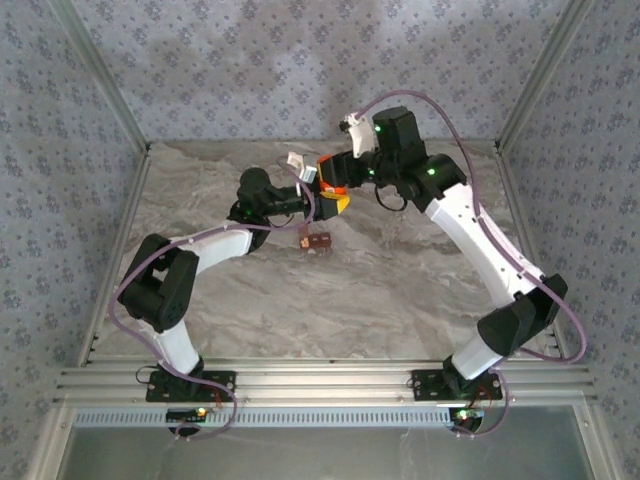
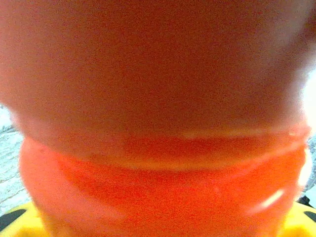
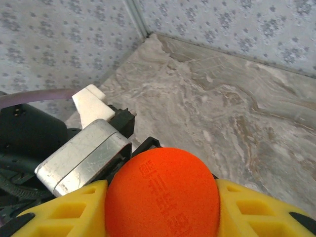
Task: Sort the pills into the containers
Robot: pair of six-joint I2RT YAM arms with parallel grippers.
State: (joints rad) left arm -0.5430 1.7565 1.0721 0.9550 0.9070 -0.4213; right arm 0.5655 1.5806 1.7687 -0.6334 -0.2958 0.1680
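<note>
Seemingly early: right pincer [image 3: 162, 212] pinching a bright orange cylindrical bottle [image 3: 158, 180], left pincer [image 1: 314, 184] closed on it too, dark reddish-brown compartment strip [image 1: 316, 243] mid-frame awaiting sorting.

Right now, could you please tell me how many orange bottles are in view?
1. The orange bottle is held between the left gripper and the right gripper, both closed on it. Another may be hidden.

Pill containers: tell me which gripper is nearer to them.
Left, narrowly. In the top view the left gripper sits just beyond the containers; the right gripper, clamping the orange bottle, is beyond and slightly right.
</note>
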